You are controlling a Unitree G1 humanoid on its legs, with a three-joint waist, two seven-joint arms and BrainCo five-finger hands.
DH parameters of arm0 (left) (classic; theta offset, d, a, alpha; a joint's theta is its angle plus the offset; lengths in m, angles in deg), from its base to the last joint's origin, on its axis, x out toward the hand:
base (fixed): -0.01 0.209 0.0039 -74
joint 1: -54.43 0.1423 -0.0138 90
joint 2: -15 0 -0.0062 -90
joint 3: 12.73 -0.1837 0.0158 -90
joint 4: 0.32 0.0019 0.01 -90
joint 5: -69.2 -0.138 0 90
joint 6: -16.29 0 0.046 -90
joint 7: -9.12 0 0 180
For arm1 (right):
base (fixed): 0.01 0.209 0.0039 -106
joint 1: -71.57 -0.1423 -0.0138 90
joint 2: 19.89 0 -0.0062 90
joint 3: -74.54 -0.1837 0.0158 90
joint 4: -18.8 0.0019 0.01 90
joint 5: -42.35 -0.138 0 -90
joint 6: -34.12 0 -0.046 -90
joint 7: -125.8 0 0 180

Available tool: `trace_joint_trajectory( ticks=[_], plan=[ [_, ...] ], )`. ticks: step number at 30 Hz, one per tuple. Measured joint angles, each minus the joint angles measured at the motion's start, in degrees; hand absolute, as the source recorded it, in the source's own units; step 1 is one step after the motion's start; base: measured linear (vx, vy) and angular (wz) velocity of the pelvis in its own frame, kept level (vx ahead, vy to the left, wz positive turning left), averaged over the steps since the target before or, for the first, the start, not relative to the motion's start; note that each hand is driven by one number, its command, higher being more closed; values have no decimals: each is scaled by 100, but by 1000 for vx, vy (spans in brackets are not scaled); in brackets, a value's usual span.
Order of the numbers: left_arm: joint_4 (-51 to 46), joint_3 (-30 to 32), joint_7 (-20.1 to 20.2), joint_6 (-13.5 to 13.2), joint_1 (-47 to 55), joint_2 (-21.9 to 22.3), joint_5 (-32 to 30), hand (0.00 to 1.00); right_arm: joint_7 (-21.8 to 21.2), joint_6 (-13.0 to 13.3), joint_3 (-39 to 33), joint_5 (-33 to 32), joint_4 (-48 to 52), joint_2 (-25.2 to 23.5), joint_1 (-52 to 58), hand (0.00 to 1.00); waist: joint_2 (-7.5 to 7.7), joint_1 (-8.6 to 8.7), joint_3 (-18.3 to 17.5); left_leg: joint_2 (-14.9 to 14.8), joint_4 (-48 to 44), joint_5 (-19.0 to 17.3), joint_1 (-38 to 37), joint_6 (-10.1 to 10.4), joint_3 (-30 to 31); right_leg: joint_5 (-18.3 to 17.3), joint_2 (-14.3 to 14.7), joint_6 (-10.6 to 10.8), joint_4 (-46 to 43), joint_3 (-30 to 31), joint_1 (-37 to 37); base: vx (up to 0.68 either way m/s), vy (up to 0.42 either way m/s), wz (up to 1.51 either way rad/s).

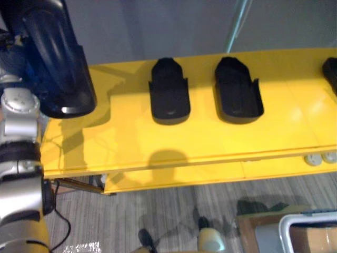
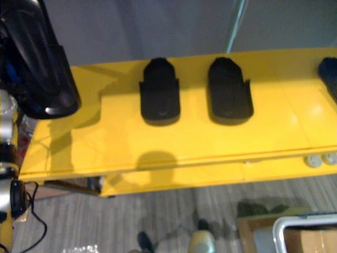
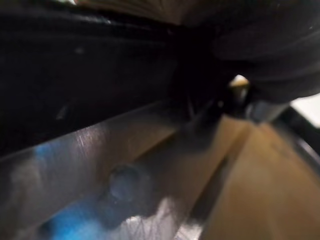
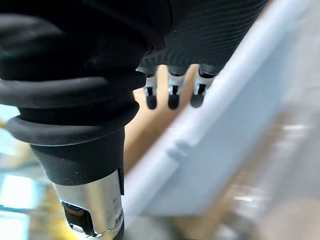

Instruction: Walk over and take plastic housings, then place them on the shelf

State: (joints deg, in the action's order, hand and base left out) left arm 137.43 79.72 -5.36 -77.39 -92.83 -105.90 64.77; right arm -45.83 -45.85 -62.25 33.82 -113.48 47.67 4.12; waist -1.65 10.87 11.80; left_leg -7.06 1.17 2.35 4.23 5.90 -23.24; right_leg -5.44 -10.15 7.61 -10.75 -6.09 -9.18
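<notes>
Plastic housings, black and glossy, show in four places: two [image 1: 169,90] [image 1: 238,88] lie side by side, apart from each other, on the top of the yellow shelf [image 1: 210,142], with their narrow rounded ends toward its far edge. A third [image 1: 330,74] is cut off by the right edge of the eye views. A larger-looking one [image 1: 58,68] stands at the top of the left arm, over the shelf's left end, and throws a shadow on the yellow board. It does not touch the board. The left hand [image 3: 280,50] shows in its wrist view as a dark ribbed cover beside a black surface and a brushed metal strip [image 3: 100,165]. Its fingers are clamped on the housing. The right hand [image 4: 210,30] hangs low with its fingers [image 4: 172,95] straight, open and holding nothing, just above the pale rim of a bin [image 4: 225,150]. That white-rimmed bin [image 1: 287,226] sits on the grey striped floor [image 1: 158,211] at the lower right. A second yellow board [image 1: 210,176] juts out under the top one, and two small pale round things [image 1: 321,158] lie near its right end.
</notes>
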Motion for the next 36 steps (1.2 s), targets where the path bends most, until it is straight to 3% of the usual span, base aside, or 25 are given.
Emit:
trace_joint_trajectory(
  ticks=[4, 10, 20, 30, 36],
  plan=[
    [885, -381, 272, 2, -650, -4, 172, 100, -519, -172, 513, -46, -613, 73, -139, 0, 39, 56, 359, -25, -89, -1, 203, -5, -65, 65, 15, -14, -68, 46, -224, -36, 2, -6],
    [1334, -589, 581, 45, -943, -14, 165, 100, -847, -189, 1362, -204, -807, 155, -400, 0, 82, 36, 707, -36, -196, -14, 394, -25, -62, 88, 13, -23, -73, 81, -372, -2, 0, -1],
    [1474, -781, 678, 60, -1521, -175, 110, 100, -965, -201, 1972, -417, -812, 204, -491, 0, 163, -9, 1094, -87, -611, -175, 713, -132, -75, 94, -24, -20, -74, 111, -497, 15, 0, 2],
    [1474, -843, 681, 65, -1832, -214, -64, 100, -975, -202, 2342, -422, -781, 220, -488, 0, 215, -77, 1172, -143, -808, -280, 988, -112, -83, 138, -17, -15, -73, 130, -692, 2, 1, -1],
    [1478, -996, 917, 88, -1834, -214, -99, 100, -990, -235, 2388, -422, -729, 222, -472, 0, 218, -85, 1173, -204, -956, -377, 1003, -109, -105, 160, 10, -12, -73, 158, -677, 2, 5, -4]
  ],
)
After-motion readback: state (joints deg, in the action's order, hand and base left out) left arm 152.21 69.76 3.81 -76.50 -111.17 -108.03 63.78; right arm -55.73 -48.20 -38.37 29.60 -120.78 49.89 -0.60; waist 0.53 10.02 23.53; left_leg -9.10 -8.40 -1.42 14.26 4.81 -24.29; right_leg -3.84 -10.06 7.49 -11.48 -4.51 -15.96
